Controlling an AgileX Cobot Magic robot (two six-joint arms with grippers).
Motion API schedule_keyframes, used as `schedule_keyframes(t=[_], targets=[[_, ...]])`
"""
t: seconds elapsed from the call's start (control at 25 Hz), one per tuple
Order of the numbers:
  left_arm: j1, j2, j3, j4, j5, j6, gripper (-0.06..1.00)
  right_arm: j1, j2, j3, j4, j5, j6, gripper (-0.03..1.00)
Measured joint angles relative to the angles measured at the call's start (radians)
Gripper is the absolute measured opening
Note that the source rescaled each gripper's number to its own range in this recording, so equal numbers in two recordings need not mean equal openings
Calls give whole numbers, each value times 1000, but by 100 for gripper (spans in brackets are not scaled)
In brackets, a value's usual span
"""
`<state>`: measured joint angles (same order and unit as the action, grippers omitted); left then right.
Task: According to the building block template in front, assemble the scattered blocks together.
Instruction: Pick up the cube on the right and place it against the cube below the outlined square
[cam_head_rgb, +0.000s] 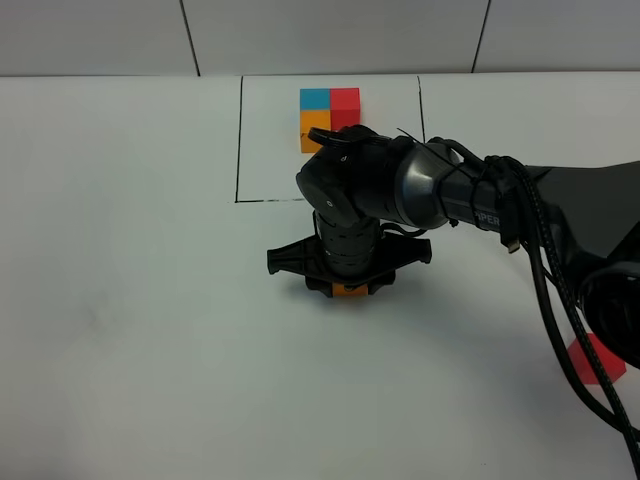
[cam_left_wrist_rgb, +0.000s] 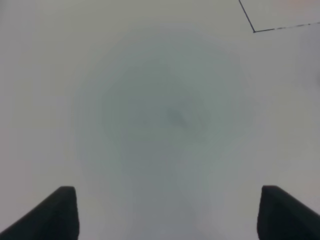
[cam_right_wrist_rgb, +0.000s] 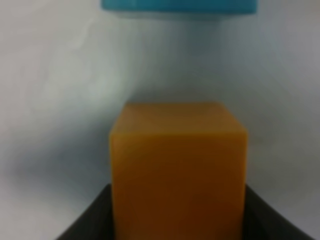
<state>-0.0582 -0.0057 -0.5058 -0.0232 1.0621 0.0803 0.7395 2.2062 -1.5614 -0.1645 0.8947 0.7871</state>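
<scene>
Your right pincer (cam_head_rgb: 348, 288) is just below bench ctr in the high view, w/ its arm stretching in from 3 o'clock. It's clenched on the orange block (cam_right_wrist_rgb: 177, 150): the wrist cam shows the black fingers (cam_right_wrist_rgb: 95, 225) flush against both sides of it. Can't tell whether the block rests on the bench (cam_head_rgb: 140, 300) or is lifted.

The teal block (cam_right_wrist_rgb: 180, 5) lies just past the orange one, w/ a gap btwn them. In the high view it's hidden under the arm. The red block (cam_head_rgb: 597, 360) is well apart at 4 o'clock, partly behind the cabling.

The template (cam_head_rgb: 330, 112) sits at 12 o'clock inside its black frame (cam_head_rgb: 240, 140). Red is at 3 o'clock of blue, orange at 6 o'clock of blue.

Your left pincer (cam_left_wrist_rgb: 170, 212) is released, fingertips (cam_left_wrist_rgb: 62, 212) spread wide w/ bench surface btwn them. A corner of the frame shows nearby.
</scene>
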Motion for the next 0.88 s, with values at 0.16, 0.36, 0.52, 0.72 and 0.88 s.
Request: schedule_keyframes(t=[0.16,0.36,0.52,0.72,0.88], targets=[[0,0,0,0,0,0,66,-2,7,-1,-5,-9,0,0],[0,0,0,0,0,0,66,-10,13,-1,-15,-28,0,0],[0,0,0,0,0,0,66,-10,16,-1,-26,-35,0,0],[0,0,0,0,0,0,66,-10,18,-1,-33,-42,0,0],[0,0,0,0,0,0,66,-10,19,-1,-41,-50,0,0]])
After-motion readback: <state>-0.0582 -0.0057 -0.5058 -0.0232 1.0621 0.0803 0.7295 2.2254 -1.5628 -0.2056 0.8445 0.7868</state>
